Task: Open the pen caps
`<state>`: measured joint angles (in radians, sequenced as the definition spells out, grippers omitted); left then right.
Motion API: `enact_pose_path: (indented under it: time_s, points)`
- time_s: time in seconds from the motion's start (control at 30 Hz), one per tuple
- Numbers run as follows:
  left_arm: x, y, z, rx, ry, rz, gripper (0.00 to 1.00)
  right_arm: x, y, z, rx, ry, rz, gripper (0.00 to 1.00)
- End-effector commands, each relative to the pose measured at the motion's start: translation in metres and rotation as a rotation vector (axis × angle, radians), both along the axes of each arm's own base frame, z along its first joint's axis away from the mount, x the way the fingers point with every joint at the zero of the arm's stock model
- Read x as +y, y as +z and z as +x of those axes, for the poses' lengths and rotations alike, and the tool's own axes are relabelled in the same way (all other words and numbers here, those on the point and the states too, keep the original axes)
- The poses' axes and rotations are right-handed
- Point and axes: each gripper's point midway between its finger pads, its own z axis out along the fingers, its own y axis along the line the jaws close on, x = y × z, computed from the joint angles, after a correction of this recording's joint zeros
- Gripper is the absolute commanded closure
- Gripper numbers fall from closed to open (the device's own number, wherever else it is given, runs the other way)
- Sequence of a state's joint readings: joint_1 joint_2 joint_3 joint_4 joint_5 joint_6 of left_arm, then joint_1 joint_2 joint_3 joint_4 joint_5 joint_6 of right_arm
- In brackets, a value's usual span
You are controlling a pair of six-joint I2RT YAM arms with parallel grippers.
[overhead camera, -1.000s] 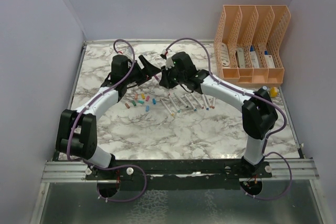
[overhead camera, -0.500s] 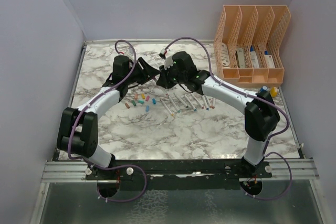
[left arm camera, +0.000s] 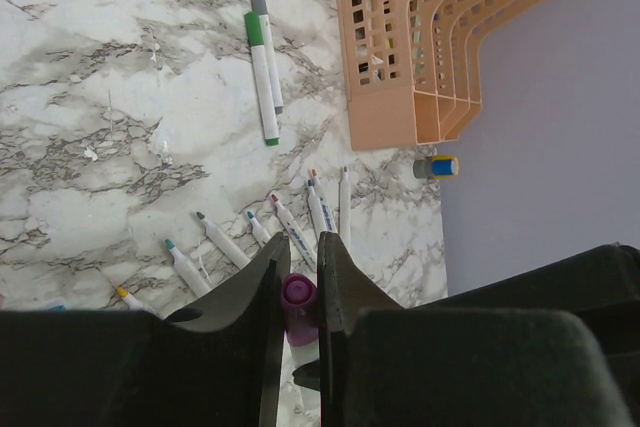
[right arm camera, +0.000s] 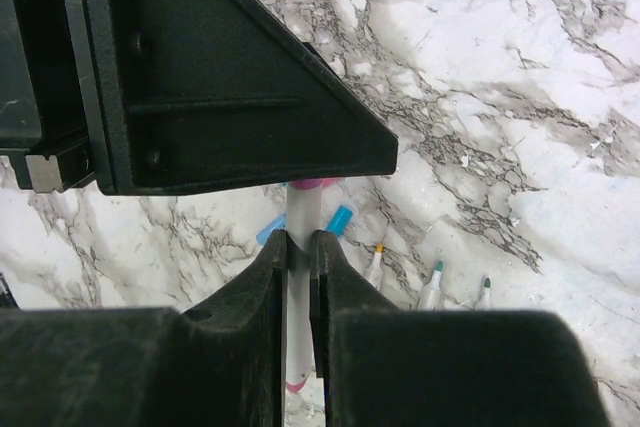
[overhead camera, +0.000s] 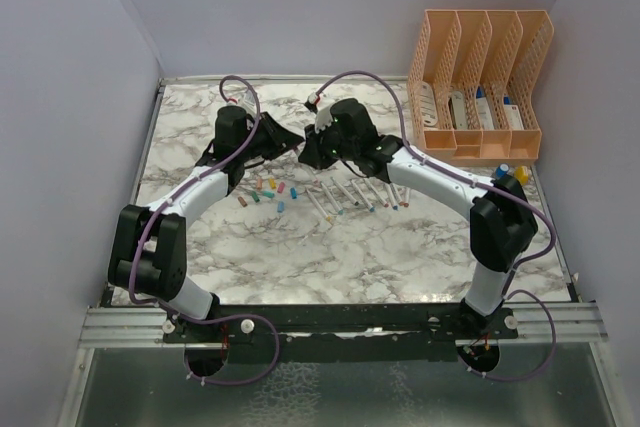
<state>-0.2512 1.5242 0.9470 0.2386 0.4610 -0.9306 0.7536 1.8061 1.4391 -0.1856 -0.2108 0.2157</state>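
Above the table's back middle my two grippers meet tip to tip. My left gripper [left arm camera: 303, 242] is shut on the magenta cap [left arm camera: 299, 299] of a pen. My right gripper [right arm camera: 301, 237] is shut on the same pen's white barrel [right arm camera: 303, 209]. The cap end [right arm camera: 316, 184] mostly disappears behind the left gripper's black finger [right arm camera: 200, 77]. In the top view the left gripper [overhead camera: 289, 139] and the right gripper [overhead camera: 309, 151] hover over loose coloured caps [overhead camera: 268, 190] and a row of uncapped pens [overhead camera: 352, 194].
A peach lattice organiser [overhead camera: 480, 82] stands at the back right, with a small blue and yellow bottle [overhead camera: 510, 174] in front of it. Two capped pens, green [left arm camera: 262, 77] and grey [left arm camera: 265, 42], lie left of the organiser [left arm camera: 420, 37]. Blue caps [right arm camera: 338, 219] lie below the held pen.
My left gripper has gone from open to shut on the magenta cap. Both grippers have stayed close together, and the right arm's elbow has shifted slightly right.
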Motion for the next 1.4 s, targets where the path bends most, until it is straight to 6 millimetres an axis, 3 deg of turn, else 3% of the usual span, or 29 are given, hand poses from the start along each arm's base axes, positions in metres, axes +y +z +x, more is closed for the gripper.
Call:
enact_pose_path:
  time_s: [0.0,0.13,0.2,0.5,0.93,1.3,1.37]
  points:
    - [-0.001,0.004,-0.006,-0.023,-0.019,0.000,1.00,0.008,0.034,-0.005,-0.053,0.028,0.074,0.78]
    - [-0.002,0.011,-0.005,-0.037,-0.019,-0.003,1.00,0.009,0.032,-0.005,-0.045,0.030,0.069,0.46]
    - [-0.002,0.016,-0.005,-0.045,-0.019,-0.007,1.00,0.010,0.030,-0.004,-0.040,0.030,0.067,0.39]
    - [-0.009,0.035,-0.003,-0.081,-0.032,-0.021,1.00,0.015,0.019,-0.002,-0.010,0.038,0.051,0.37]
    - [-0.014,0.044,-0.002,-0.098,-0.037,-0.029,1.00,0.023,0.009,0.002,0.013,0.055,0.041,0.58]
    - [-0.016,0.045,-0.001,-0.100,-0.031,-0.028,1.00,0.020,0.007,0.001,0.014,0.044,0.035,0.95]
    - [-0.015,0.046,0.003,-0.102,-0.019,-0.021,1.00,0.018,0.003,0.000,0.022,0.042,0.026,0.98]
